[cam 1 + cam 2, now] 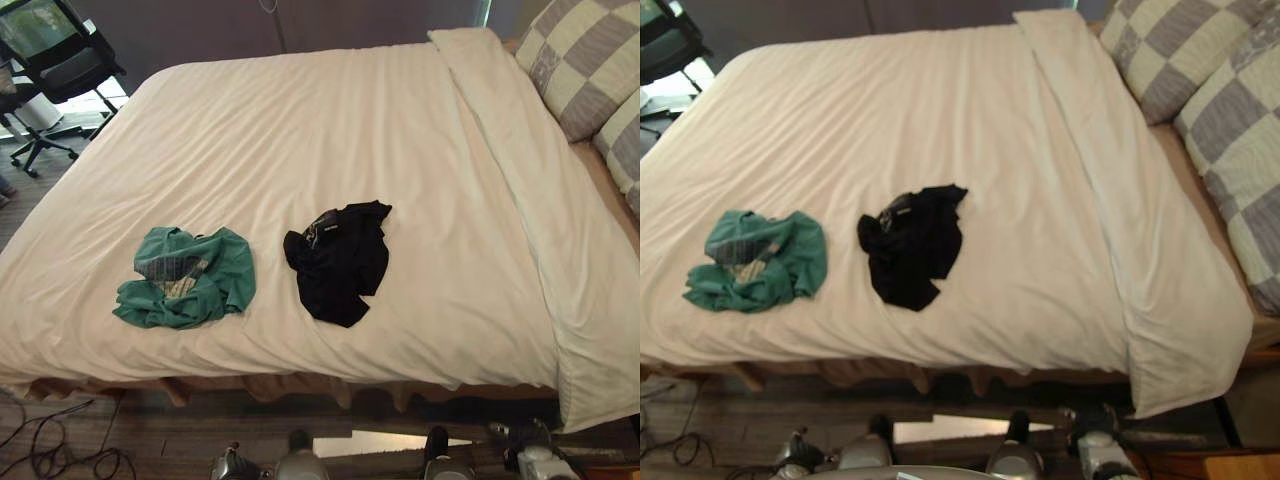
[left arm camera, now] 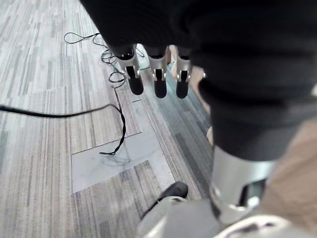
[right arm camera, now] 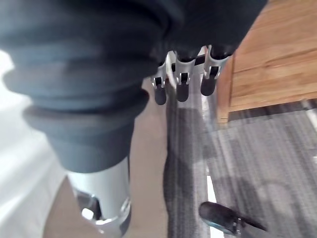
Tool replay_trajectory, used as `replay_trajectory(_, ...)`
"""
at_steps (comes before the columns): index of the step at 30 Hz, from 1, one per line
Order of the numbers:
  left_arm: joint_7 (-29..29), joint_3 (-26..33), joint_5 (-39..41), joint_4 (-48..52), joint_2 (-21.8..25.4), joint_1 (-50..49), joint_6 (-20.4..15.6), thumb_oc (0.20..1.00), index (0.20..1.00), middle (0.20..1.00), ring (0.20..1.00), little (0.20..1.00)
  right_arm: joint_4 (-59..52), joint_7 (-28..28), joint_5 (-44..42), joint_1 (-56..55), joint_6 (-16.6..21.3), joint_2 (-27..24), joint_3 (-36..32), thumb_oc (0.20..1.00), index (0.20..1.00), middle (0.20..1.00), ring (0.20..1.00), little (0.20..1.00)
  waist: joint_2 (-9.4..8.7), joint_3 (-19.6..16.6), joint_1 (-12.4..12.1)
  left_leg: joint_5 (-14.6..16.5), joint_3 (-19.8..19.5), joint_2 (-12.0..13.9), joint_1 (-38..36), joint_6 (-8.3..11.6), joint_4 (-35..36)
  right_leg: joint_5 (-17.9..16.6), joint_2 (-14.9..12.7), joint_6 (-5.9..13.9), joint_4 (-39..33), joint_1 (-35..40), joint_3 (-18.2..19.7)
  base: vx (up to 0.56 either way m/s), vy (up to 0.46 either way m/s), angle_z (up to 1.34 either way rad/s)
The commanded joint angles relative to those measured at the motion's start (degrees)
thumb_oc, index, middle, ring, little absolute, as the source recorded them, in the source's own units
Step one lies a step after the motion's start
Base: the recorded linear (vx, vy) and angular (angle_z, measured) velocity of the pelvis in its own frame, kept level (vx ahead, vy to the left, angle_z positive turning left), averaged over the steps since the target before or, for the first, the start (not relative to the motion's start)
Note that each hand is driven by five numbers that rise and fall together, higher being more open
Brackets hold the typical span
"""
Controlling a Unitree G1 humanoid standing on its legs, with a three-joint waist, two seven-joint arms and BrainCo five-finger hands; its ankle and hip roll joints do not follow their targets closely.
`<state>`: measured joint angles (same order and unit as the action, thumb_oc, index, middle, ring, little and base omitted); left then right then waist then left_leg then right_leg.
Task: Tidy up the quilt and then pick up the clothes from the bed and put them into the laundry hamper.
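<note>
A white quilt (image 1: 330, 130) lies spread flat over the bed, with a folded-back strip (image 1: 540, 200) along its right side near the pillows. A crumpled green garment (image 1: 190, 275) rests on the quilt near the front edge, to the left. A crumpled black garment (image 1: 340, 255) lies just right of it, apart from it. My left hand (image 2: 156, 74) hangs over the floor beside the bed, fingers straight and holding nothing. Over the floor on the other side hangs my right hand (image 3: 182, 84), its fingers straight too, nothing in it.
Grey-and-cream checked pillows (image 1: 585, 60) lie at the bed's right end. A black office chair (image 1: 60, 60) stands past the far left corner. Wooden furniture (image 3: 272, 64) stands close to my right hand. The bed's front edge (image 1: 300, 375) is right before me.
</note>
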<state>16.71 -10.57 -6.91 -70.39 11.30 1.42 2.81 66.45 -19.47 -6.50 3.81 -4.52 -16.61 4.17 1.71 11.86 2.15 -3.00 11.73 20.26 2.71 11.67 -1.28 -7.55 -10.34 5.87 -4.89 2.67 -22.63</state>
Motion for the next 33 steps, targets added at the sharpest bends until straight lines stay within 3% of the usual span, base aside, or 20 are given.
replay_trajectory(1,0.76,-1.59,0.15,-1.26,2.04,0.9,-0.97,1.0,1.0,1.0,1.0,1.0,0.53,2.61,4.05,-0.08,-0.4,1.73,0.31,1.0,1.0,1.0,1.0,1.0,-1.49,-0.8,0.37,-4.15,-3.39,2.87,-2.44,0.89,2.62,9.09,-11.46,9.02,7.14,-1.19,5.83,0.07,0.792,0.13)
replay_trajectory(3,0.52,-1.99,-0.89,-1.78,2.07,0.78,-0.9,1.0,1.0,1.0,1.0,1.0,1.06,3.39,4.63,-0.68,-0.45,1.98,-0.12,1.0,1.0,1.0,1.0,1.0,-1.25,-1.45,0.3,-2.61,-4.59,2.75,-2.78,1.51,3.02,8.44,-11.99,9.13,7.29,-0.91,5.78,0.07,0.446,0.08)
replay_trajectory(5,0.2,-3.01,-2.43,-0.99,3.34,2.11,-0.64,1.0,1.0,1.0,1.0,1.0,1.53,3.88,6.2,-1.72,-1.13,3.05,-0.69,1.0,1.0,1.0,1.0,1.0,-3.81,-1.24,-0.05,1.8,-3.05,-1.99,-3.3,0.47,2.99,-2.52,-17.0,9.13,9.87,-3.0,7.4,0.0,0.514,0.18)
replay_trajectory(6,-0.09,-3.16,-2.9,-0.91,3.83,2.4,-0.3,1.0,1.0,1.0,1.0,1.0,1.59,3.93,6.29,-1.61,-1.45,3.58,-0.29,1.0,1.0,1.0,1.0,1.0,-4.29,-0.68,-0.16,2.36,-1.81,-3.11,-3.92,-0.48,3.46,-4.51,-18.73,9.13,11.63,-4.43,5.75,-0.07,0.48,0.02)
replay_trajectory(8,-0.92,-3.71,-4.14,-0.38,5.26,2.52,-0.07,1.0,1.0,1.0,1.0,1.0,0.57,4.23,6.07,-1.5,-0.88,4.69,1.41,1.0,1.0,1.0,1.0,1.0,-3.92,0.19,-0.61,2.86,1.68,-5.06,-5.18,-2.98,4.61,-0.99,-19.66,7.9,17.71,-6.62,-0.3,-0.06,0.532,-0.22)
replay_trajectory(10,-1.73,-3.68,-4.01,0.38,6.13,2.49,0.19,1.0,1.0,1.0,1.0,1.0,-1.0,5.1,6.45,-1.41,-0.31,5.26,3.07,1.0,1.0,1.0,1.0,1.0,-3.33,0.84,0.19,2.53,2.26,-6.84,-5.85,-4.53,5.72,4.81,-12.64,6.14,22.5,-8.64,0.4,-0.02,0.382,-0.32)
replay_trajectory(11,-1.73,-3.67,-4.01,0.4,6.13,2.47,0.2,1.0,1.0,1.0,1.0,1.0,-1.01,5.1,6.45,-1.42,-0.32,5.25,3.08,1.0,1.0,1.0,1.0,1.0,-3.32,0.87,0.11,2.56,2.35,-6.78,-5.92,-4.49,5.72,4.91,-12.6,6.1,22.63,-8.71,0.51,-0.02,0.321,-0.18)
replay_trajectory(12,-2.57,-4.6,-5.16,0.38,6.37,2.6,0.47,1.0,1.0,1.0,1.0,1.0,-2.1,5.31,6.7,-1.19,0.61,5.12,5.09,1.0,1.0,1.0,1.0,1.0,-2.98,1.54,1.19,2.14,2.16,-9.02,-5.76,-5.56,5.35,10.92,-2.45,4.6,23.15,-10.07,2.15,-0.02,0.212,-0.14)
replay_trajectory(13,-2.57,-4.58,-5.16,0.39,6.37,2.58,0.47,1.0,1.0,1.0,1.0,1.0,-2.11,5.31,6.7,-1.21,0.61,5.12,5.11,1.0,1.0,1.0,1.0,1.0,-2.97,1.59,1.15,2.17,2.2,-8.98,-5.85,-5.53,5.34,11.0,-2.42,4.57,23.22,-10.04,2.19,0.0,0.291,-0.26)
replay_trajectory(14,-2.6,-4.8,-6.3,0.29,6.58,2.14,1.19,1.0,1.0,1.0,1.0,1.0,-2.61,4.99,6.83,-1.64,0.86,4.92,6.09,1.0,1.0,1.0,1.0,1.0,-3.3,1.67,1.64,3.12,2.25,-10.71,-5.87,-6.0,4.61,12.92,1.41,3.65,20.82,-8.74,3.3,-0.02,0.206,0.0)
replay_trajectory(15,-2.13,-4.81,-6.78,0.4,5.64,2.58,0.38,1.0,1.0,1.0,1.0,1.0,-3.6,4.99,6.77,-0.7,1.01,4.97,7.18,1.0,1.0,1.0,1.0,1.0,-3.36,1.88,0.74,4.41,2.09,-13.62,-5.67,-6.6,2.84,13.34,1.2,1.08,15.73,-5.89,1.47,-0.01,0.213,0.06)
replay_trajectory(17,-1.89,-5.02,-6.8,1.23,4.52,2.1,-0.25,1.0,1.0,1.0,1.0,1.0,-4.2,5.02,5.86,0.41,1.17,4.75,8.19,1.0,1.0,1.0,1.0,1.0,-3.06,1.82,0.92,6.37,2.22,-14.85,-3.02,-6.58,-3.17,13.79,2.84,-0.33,9.53,-3.53,5.86,-0.02,0.12,0.06)
replay_trajectory(19,-1.55,-4.96,-5.76,1.84,3.7,2.51,-0.56,1.0,1.0,1.0,1.0,1.0,-4.65,4.92,5.8,0.99,1.2,4.35,8.37,1.0,1.0,1.0,1.0,1.0,-2.77,2.66,0.39,6.76,2.4,-15.6,-1.02,-6.0,-7.96,13.08,2.07,-0.34,8.14,-2.85,5.42,-0.14,0.158,-0.19)
replay_trajectory(20,-1.15,-6.13,-4.1,3.36,2.31,4.35,-1.13,1.0,1.0,1.0,1.0,1.0,-3.89,4.11,6.12,2.93,1.38,2.95,8.76,1.0,1.0,1.0,1.0,1.0,-2.77,4.55,0.39,3.68,1.53,-14.28,4.95,-2.38,-16.83,12.77,0.74,-0.93,6.95,-2.61,6.13,-0.23,0.196,-0.3)
replay_trajectory(21,-1.15,-6.12,-4.1,3.35,2.3,4.38,-1.13,1.0,1.0,1.0,1.0,1.0,-3.88,4.11,6.12,2.97,1.38,2.94,8.75,1.0,1.0,1.0,1.0,1.0,-2.79,4.37,0.47,3.52,1.46,-14.35,5.19,-2.41,-16.74,12.67,0.69,-0.94,6.88,-2.81,6.05,-0.23,0.326,-0.2)
replay_trajectory(23,-1.39,-7.31,-4.6,4.09,0.62,3.89,-1.38,1.0,1.0,1.0,1.0,1.0,-4.08,4.55,8.21,3.53,0.81,2.63,9.28,1.0,1.0,1.0,1.0,1.0,-1.81,2.88,1.69,4.64,2.97,-8.16,1.34,-2.55,-10.93,11.03,-1.76,1.58,5.53,-2.86,6.74,-0.06,0.362,0.04)
replay_trajectory(24,-1.38,-7.31,-4.6,4.09,0.61,3.89,-1.38,1.0,1.0,1.0,1.0,1.0,-4.09,4.56,8.21,3.52,0.79,2.62,9.28,1.0,1.0,1.0,1.0,1.0,-1.87,2.78,1.64,4.46,3.07,-8.26,1.34,-2.59,-10.7,10.93,-1.83,1.59,5.48,-2.99,6.81,-0.05,0.458,-0.11)
replay_trajectory(26,-0.95,-8.62,-5.41,3.16,-0.88,4.7,-1.3,1.0,1.0,1.0,1.0,1.0,-4.37,5.24,9.23,3.15,0.47,2.75,9.64,1.0,1.0,1.0,1.0,1.0,-1.34,0.72,2.64,2.23,0.68,-4.42,-3.74,-2.14,-3.63,8.63,-5.3,3.96,5.34,-4.48,8.19,-0.06,0.469,-0.4)
replay_trajectory(28,-1.09,-10.24,-5.89,3.24,-2.23,5.54,-1.59,1.0,1.0,1.0,1.0,1.0,-4.64,5.67,8.87,1.96,0.68,3.64,9.11,1.0,1.0,1.0,1.0,1.0,-0.53,-1.14,3.38,3.7,-2.51,-5.47,-6.36,-1.74,1.11,7.51,-6.62,5.64,4.88,-4.5,8.18,-0.01,0.459,-0.36)
replay_trajectory(33,-1.66,-10.89,-6.8,2.81,-2.06,5.37,-0.68,1.0,1.0,1.0,1.0,1.0,-5.21,5.61,6.24,0.36,-0.06,6.26,6.51,1.0,1.0,1.0,1.0,1.0,-2.24,-2.25,4.25,5.86,-0.91,-9.64,-9.93,-2.82,6.28,2.28,-10.51,8.03,5.65,-6.75,8.64,-0.08,0.341,0.07)
